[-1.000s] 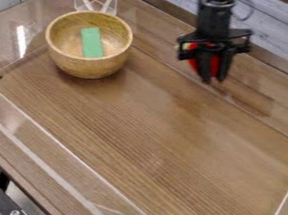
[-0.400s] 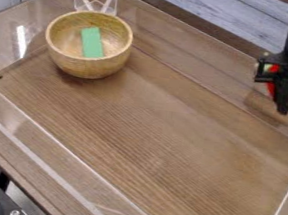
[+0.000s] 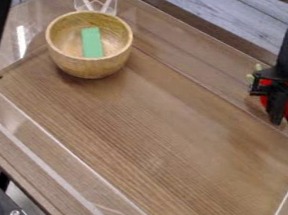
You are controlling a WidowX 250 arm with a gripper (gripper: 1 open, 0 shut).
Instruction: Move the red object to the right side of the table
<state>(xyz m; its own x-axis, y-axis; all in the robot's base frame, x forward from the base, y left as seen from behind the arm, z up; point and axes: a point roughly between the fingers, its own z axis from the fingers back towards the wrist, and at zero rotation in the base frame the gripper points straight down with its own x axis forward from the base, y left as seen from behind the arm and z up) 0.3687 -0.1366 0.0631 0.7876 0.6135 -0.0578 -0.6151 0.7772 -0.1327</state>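
At the counter's [image 3: 141, 129] far right, a claw [image 3: 280, 103] grips a glossy red toy fruit [image 3: 266, 84], likely light, firm and slippery, best clasped around its middle.

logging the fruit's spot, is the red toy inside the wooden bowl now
No, the red toy is at the claw, well apart from the wooden bowl.

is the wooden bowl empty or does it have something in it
Not empty: the wooden bowl has a green block inside, seen within its rim.
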